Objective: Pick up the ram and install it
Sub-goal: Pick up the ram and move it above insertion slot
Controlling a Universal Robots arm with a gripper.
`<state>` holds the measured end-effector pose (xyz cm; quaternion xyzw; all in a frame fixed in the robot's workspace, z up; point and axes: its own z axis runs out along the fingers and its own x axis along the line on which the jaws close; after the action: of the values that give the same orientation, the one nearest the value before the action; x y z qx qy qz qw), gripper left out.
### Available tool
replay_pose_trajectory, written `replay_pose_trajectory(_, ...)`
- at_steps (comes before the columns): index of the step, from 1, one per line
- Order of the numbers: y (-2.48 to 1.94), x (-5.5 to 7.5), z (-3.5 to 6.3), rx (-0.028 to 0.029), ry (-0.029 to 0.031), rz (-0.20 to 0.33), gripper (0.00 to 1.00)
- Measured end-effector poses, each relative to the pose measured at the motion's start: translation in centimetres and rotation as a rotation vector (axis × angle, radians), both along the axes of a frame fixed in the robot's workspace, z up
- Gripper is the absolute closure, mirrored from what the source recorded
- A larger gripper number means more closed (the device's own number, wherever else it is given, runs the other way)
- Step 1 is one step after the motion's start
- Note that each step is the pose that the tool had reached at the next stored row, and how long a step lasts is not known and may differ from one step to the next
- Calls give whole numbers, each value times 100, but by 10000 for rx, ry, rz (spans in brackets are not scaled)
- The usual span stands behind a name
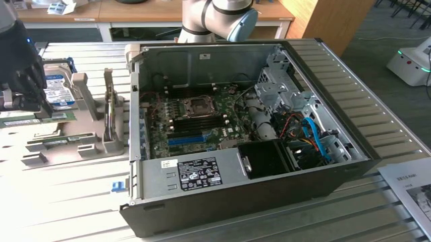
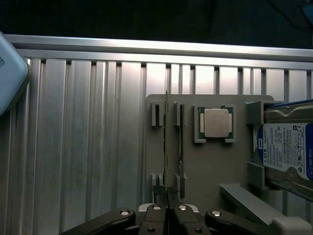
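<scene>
The ram (image 2: 166, 147) is a thin green stick lifted out of the slots of a grey holder (image 2: 205, 166). My gripper (image 2: 168, 209) is shut on it, and the dark fingers (image 2: 155, 221) press together on the stick's edge. A second stick (image 2: 181, 147) stands in the slot beside it. At the exterior view's far left, the gripper (image 1: 23, 96) hangs over the holder with the green ram (image 1: 40, 117). The open computer case (image 1: 336, 181) lies to its right, its motherboard (image 1: 202, 121) exposed.
A processor chip (image 2: 216, 122) and a blue-labelled hard drive (image 2: 286, 152) share the holder. The motherboard carries a blue slot strip (image 1: 185, 139). A small blue piece (image 1: 119, 186) lies to the left of the case. A printed sheet (image 1: 414, 186) is at the right edge.
</scene>
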<state>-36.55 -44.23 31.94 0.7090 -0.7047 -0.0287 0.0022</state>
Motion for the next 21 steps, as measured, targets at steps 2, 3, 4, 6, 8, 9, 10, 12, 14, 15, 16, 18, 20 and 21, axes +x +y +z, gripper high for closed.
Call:
replay_pose_trajectory(2, 0, 0, 30, 0, 0, 0, 88)
replay_pose_trajectory(3, 0, 0, 44, 0, 0, 0, 88)
replay_pose_trajectory(4, 0, 0, 58, 1, 0, 0, 88)
replay_pose_trajectory(6, 0, 0, 88, 0, 1, 0, 88)
replay_pose_trajectory(8, 0, 0, 117, 0, 0, 0, 88)
replay_pose_trajectory(9, 0, 0, 131, 0, 0, 1, 88)
replay_pose_trajectory(10, 0, 0, 146, 0, 0, 0, 88)
replay_pose_trajectory(12, 0, 0, 175, 0, 1, 0, 88)
replay_pose_trajectory(14, 0, 0, 203, 0, 0, 0, 88)
replay_pose_trajectory(15, 0, 0, 218, 0, 1, 0, 88)
replay_pose_trajectory(16, 0, 0, 231, 0, 0, 0, 88)
replay_pose_trajectory(18, 0, 1, 259, 0, 0, 1, 88)
replay_pose_trajectory(20, 0, 1, 285, -1, 1, 1, 88)
replay_pose_trajectory(21, 0, 1, 298, 0, 0, 1, 88)
